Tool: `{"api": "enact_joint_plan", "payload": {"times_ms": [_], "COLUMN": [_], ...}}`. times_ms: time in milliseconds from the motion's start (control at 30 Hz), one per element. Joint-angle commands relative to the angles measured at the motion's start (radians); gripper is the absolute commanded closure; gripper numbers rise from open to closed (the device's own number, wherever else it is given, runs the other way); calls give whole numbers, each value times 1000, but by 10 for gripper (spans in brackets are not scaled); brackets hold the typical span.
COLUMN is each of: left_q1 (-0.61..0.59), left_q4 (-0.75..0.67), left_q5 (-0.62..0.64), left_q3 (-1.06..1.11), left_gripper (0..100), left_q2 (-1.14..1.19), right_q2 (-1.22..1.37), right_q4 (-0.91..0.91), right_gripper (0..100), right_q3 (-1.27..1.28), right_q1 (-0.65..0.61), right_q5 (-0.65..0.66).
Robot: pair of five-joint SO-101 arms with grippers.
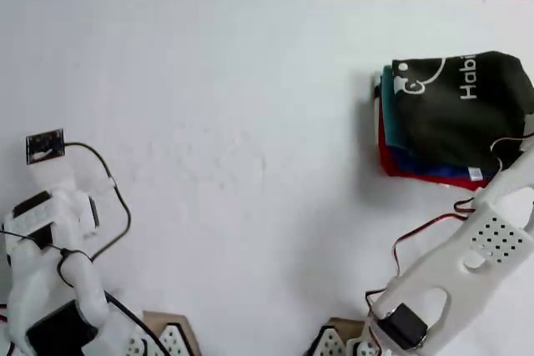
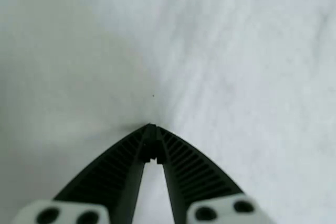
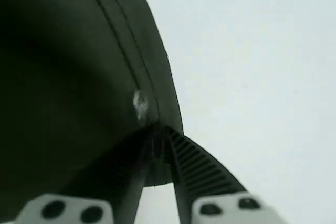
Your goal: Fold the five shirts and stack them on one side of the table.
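A stack of folded shirts (image 1: 442, 131) lies at the table's right side. A dark green shirt (image 1: 467, 106) with white print is on top, and red, blue and teal layers show at its edges. The right arm (image 1: 492, 235) stretches from the front edge to the stack's near right corner. In the right wrist view my right gripper (image 3: 156, 132) is shut, its tips against the hem of the dark shirt (image 3: 68, 77); I cannot tell whether fabric is pinched. My left gripper (image 2: 151, 129) is shut with nothing in it, over bare white table. The left arm (image 1: 50, 231) sits folded at the front left.
A small black circuit board (image 1: 44, 146) with a black cable lies at the left, just beyond the left arm. The white tablecloth (image 1: 234, 122) spreads wide between the arms and the far edge. Arm bases stand at the front edge.
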Motion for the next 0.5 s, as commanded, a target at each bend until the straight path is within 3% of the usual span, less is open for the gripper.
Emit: {"api": "enact_joint_plan", "payload": {"times_ms": [0, 200, 467], "left_q1": [-5, -5, -5], "left_q4": [-12, -12, -12], "left_q5": [12, 11, 9], "left_q3": [-4, -4, -4], "left_gripper": [973, 973, 973], "left_q2": [-6, -6, -6], "right_q2": [-93, -93, -272], "right_q4": [16, 18, 22], "right_gripper": [979, 979, 979], "right_q3": [-38, -330, -199], "right_q1": [1, -18, -105], "right_q5": [0, -9, -11]}}
